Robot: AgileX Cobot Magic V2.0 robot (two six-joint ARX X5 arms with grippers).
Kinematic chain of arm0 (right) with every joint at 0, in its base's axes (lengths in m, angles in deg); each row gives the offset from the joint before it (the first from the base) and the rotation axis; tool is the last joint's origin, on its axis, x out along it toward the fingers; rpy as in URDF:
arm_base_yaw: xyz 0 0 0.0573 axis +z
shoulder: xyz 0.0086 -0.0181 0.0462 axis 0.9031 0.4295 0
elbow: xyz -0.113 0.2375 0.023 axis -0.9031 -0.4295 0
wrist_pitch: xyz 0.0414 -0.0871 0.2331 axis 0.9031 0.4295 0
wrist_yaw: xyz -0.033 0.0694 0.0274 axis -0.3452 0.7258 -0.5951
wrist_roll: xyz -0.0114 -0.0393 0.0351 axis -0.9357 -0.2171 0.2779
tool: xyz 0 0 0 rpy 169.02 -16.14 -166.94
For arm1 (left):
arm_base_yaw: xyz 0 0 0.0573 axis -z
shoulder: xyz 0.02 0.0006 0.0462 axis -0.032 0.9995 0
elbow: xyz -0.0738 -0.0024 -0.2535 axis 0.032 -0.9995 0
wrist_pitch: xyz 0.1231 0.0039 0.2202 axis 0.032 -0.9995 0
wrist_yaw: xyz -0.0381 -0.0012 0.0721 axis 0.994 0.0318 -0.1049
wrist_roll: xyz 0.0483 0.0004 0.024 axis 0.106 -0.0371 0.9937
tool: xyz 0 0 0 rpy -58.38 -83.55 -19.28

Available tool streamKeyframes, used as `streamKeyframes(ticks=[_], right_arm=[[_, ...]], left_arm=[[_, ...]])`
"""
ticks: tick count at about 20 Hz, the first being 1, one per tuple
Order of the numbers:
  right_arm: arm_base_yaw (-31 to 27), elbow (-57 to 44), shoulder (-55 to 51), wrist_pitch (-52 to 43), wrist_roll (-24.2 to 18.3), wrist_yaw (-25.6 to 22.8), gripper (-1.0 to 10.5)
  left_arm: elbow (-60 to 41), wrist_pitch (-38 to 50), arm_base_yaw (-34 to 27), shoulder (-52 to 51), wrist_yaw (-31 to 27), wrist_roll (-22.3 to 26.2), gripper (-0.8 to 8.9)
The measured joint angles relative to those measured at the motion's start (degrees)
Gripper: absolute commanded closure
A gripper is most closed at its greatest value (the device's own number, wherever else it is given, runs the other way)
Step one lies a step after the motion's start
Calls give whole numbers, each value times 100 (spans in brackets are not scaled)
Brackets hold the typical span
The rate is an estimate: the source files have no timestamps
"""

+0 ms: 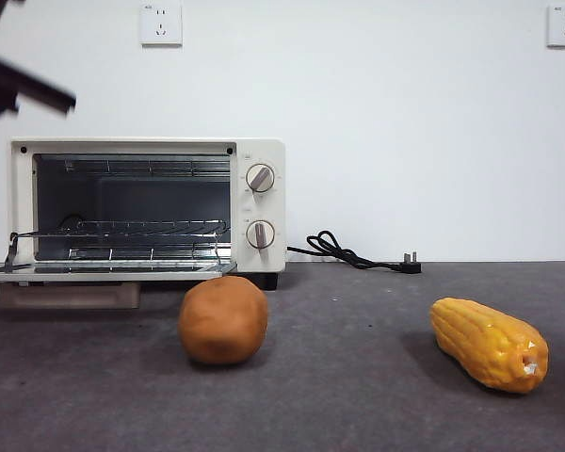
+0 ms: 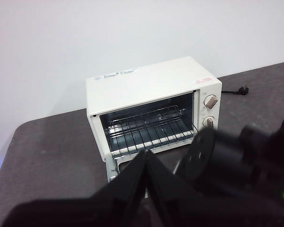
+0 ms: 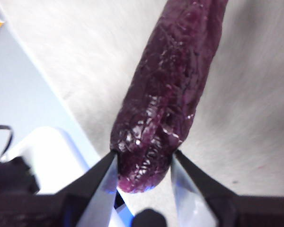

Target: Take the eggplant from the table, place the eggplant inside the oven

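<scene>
The glossy dark purple eggplant [image 3: 170, 94] fills the right wrist view, long and wrinkled, with my right gripper [image 3: 144, 158] shut on its near end. Behind it is a blurred pale surface. The front view does not show the eggplant. The cream-white oven [image 1: 260, 202] stands at the back left of the table [image 1: 358, 395] with its door [image 1: 104, 271] folded down and its wire rack bare. In the left wrist view the oven [image 2: 146, 80] lies ahead and below, and my left gripper [image 2: 146, 153] hangs shut in front of it. A black arm tip [image 1: 19, 85] shows above the oven.
A brown potato-like lump [image 1: 223, 320] sits just in front of the oven's right corner. A yellow-orange corn cob [image 1: 490, 344] lies at the front right. The oven's black cord and plug [image 1: 353, 254] trail along the wall behind.
</scene>
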Motion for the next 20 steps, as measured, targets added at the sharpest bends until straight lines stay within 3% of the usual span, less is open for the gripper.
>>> streamKeyframes(ticks=[4,8,15,20], right_arm=[[-258,278,-2,313,-140,131,959],[-800,278,0,525,-164,737,959],[-1663,278,0,376,-122,1309,959],[-2208,278,0,-140,153,1690,959]], left_arm=[[0,-2,11,0,-2,0,819],[0,0,13,0,-2,0,819],[0,-39,13,0,-2,2,819],[0,-42,15,0,-2,0,819]])
